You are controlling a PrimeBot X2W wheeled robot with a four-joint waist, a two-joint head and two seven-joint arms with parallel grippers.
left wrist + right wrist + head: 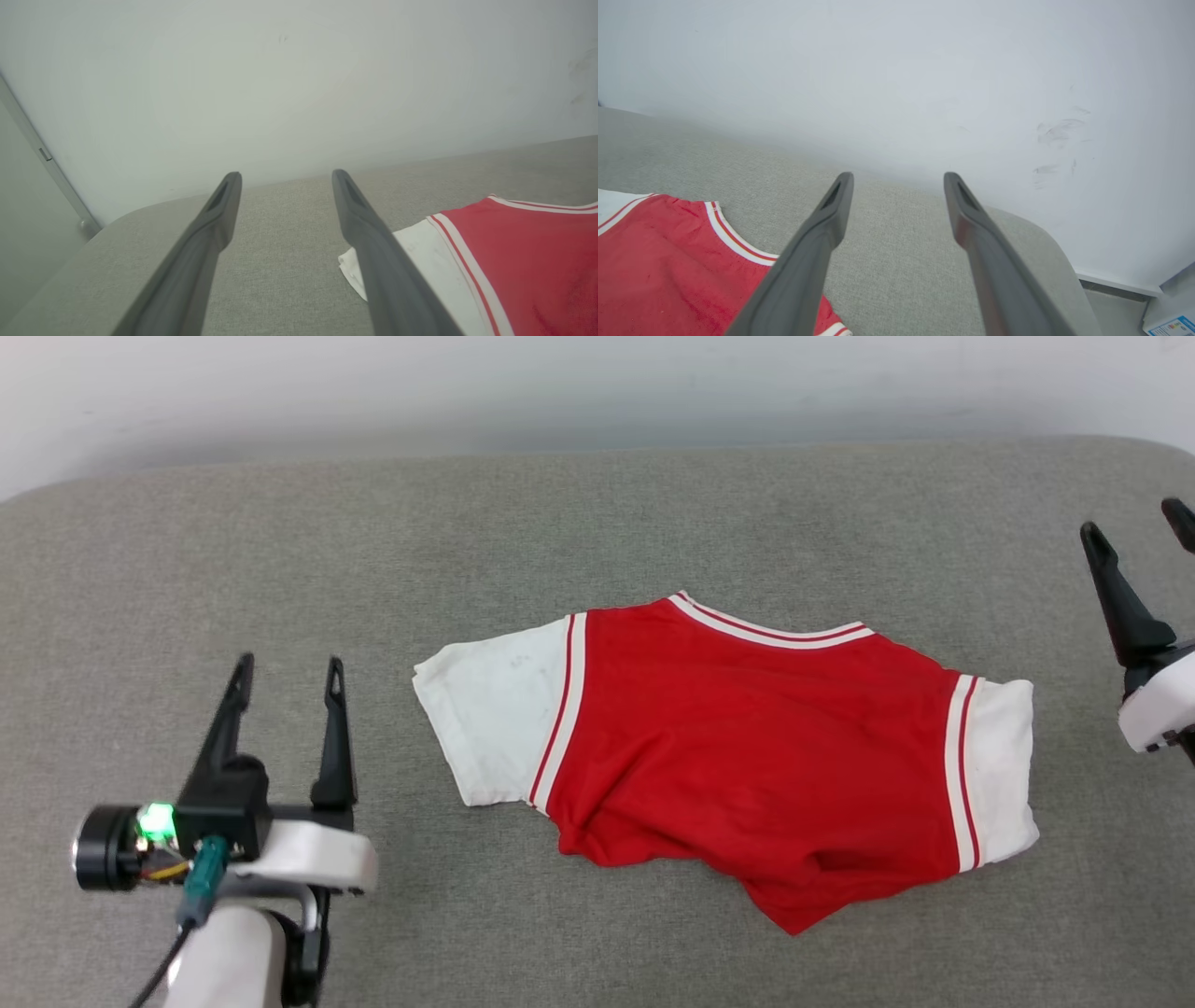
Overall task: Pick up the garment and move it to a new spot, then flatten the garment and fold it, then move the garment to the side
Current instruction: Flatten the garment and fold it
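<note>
Grey woven fabric surface [187, 569] with rounded corners, backed by a plain pale wall [597, 383] that bears dark scuff marks [1057, 133] in the right wrist view. Carries, near its middle, the red jersey-style T-shirt with white sleeves and red-white striped trim [747, 756]. Lies spread out with the striped collar at the far edge, one white sleeve toward each arm, and the near hem bunched and folded into a point.

Left gripper with two long dark fingers [289, 661], at the lower left of the head view: spread wide, grasping nothing, near the left sleeve but apart from it. Shows a green light [156, 821] at its wrist. Seen from its own wrist camera [286, 175], has one finger crossing in front of the white sleeve [434, 261].

Right gripper [1133, 518], at the right edge: likewise released and empty, well clear of the right sleeve. From its wrist camera [899, 176], points over bare fabric past the collar trim [733, 235].
</note>
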